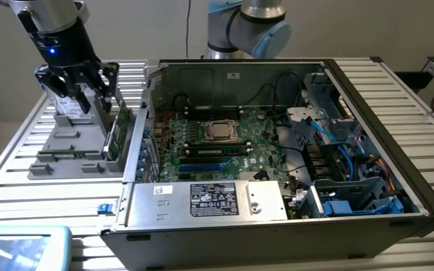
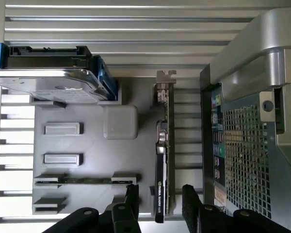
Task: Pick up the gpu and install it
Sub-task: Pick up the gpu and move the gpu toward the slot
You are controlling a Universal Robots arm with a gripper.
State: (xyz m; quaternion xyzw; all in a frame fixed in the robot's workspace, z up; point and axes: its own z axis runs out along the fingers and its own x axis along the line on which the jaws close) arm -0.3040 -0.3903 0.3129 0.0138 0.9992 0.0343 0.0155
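Observation:
The gpu [image 2: 163, 160] stands on its edge in a grey holder [image 2: 87, 145], its metal bracket end pointing away from my fingers. In the exterior view the gpu [image 1: 119, 134] shows as a green board at the holder's side nearest the computer case [image 1: 368, 141]. My gripper [image 2: 161, 206] hangs open above the card, with one black finger [image 2: 131, 201] on either side of its line. It touches nothing and holds nothing. In the exterior view the gripper [image 1: 95, 104] is at the upper left, over the holder's far end.
A silver hard drive [image 2: 53, 85] in a blue frame and a narrow memory stick [image 2: 85, 180] also sit in the holder. The open case's perforated wall [image 2: 242, 145] is close beside the card. Inside lie the motherboard [image 1: 217, 141] and blue cables [image 1: 330, 135].

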